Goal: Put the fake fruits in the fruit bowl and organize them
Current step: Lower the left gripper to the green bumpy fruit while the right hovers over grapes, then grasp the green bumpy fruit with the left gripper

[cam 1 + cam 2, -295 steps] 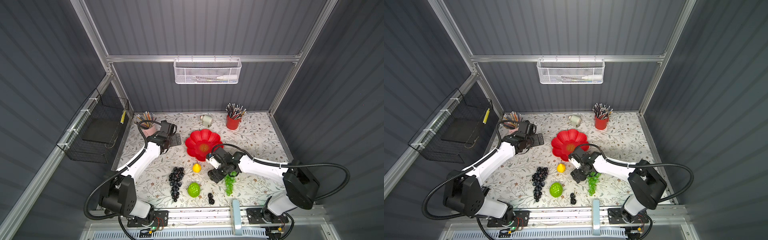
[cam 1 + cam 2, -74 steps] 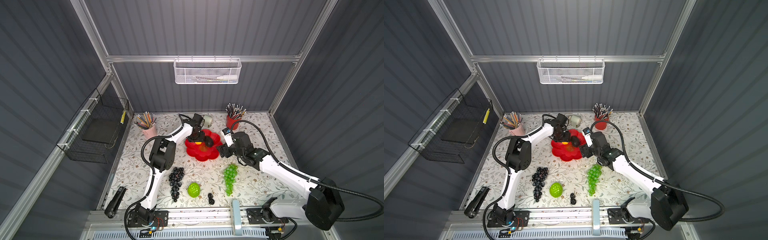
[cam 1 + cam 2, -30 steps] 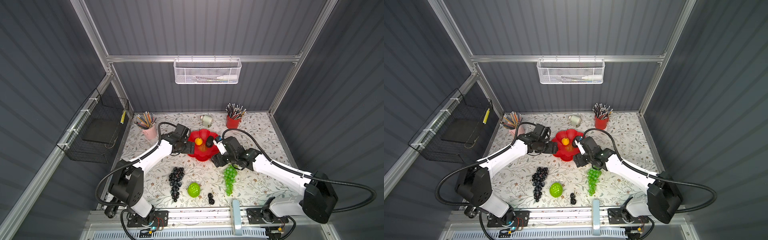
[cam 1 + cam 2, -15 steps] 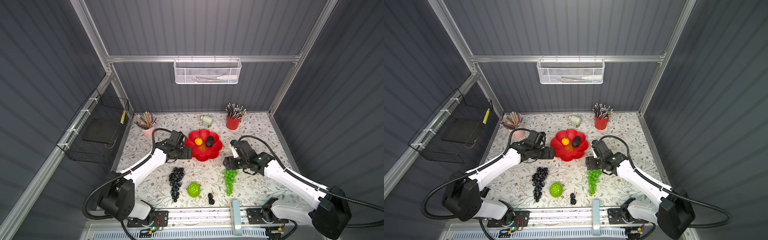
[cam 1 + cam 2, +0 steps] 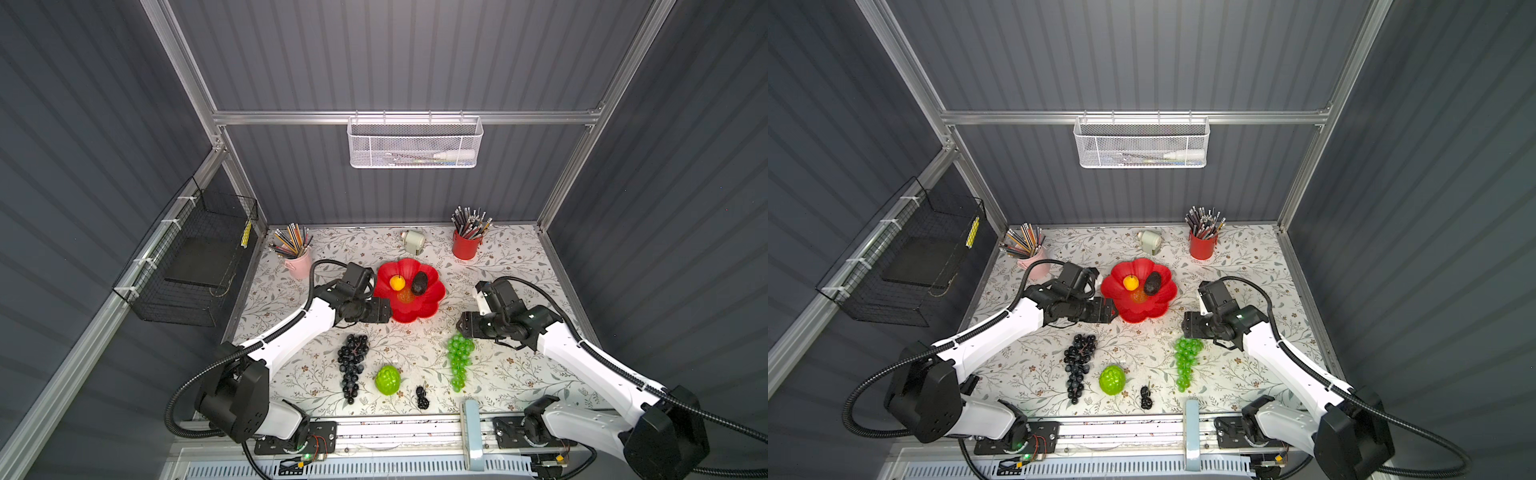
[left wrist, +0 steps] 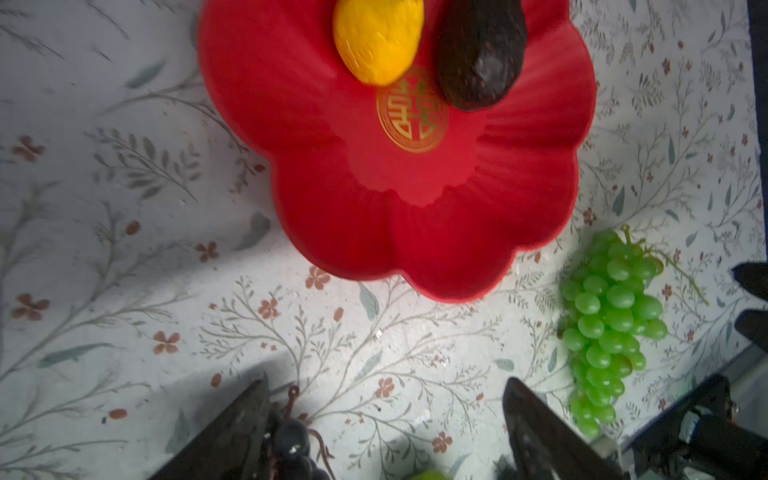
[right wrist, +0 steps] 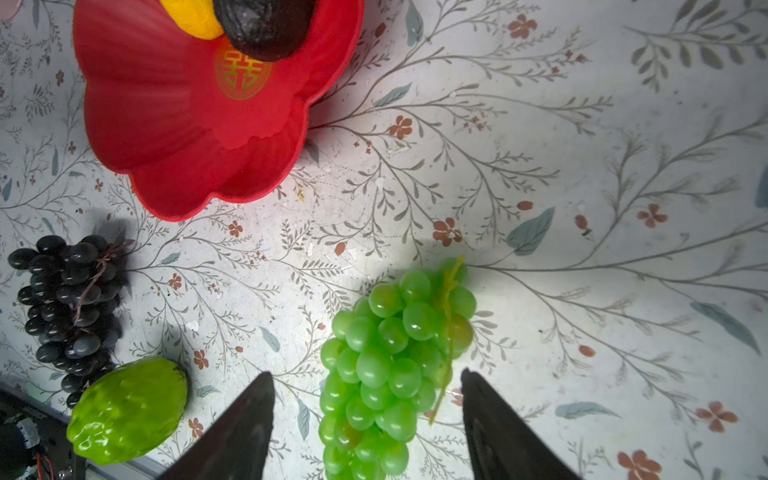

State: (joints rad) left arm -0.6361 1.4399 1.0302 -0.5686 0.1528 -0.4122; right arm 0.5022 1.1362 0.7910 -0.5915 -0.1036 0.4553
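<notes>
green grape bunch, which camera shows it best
Right wrist: the green grape bunch is close and sharp, stem visible, tip cropped, between the right gripper's open jaws. Left wrist shows it whole but smaller; both top views show it tiny.

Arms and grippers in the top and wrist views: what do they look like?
The left arm and right arm have white links, black joints and black ribbed cable loops. The left gripper and right gripper have dark, tapering fingers; no markings show.

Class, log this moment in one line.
fruit bowl: yellow fruit, dark oval | table: black grapes, green grapes, lime knobbly fruit, black cluster | left end effector: open | right end effector: open over green grapes
</notes>
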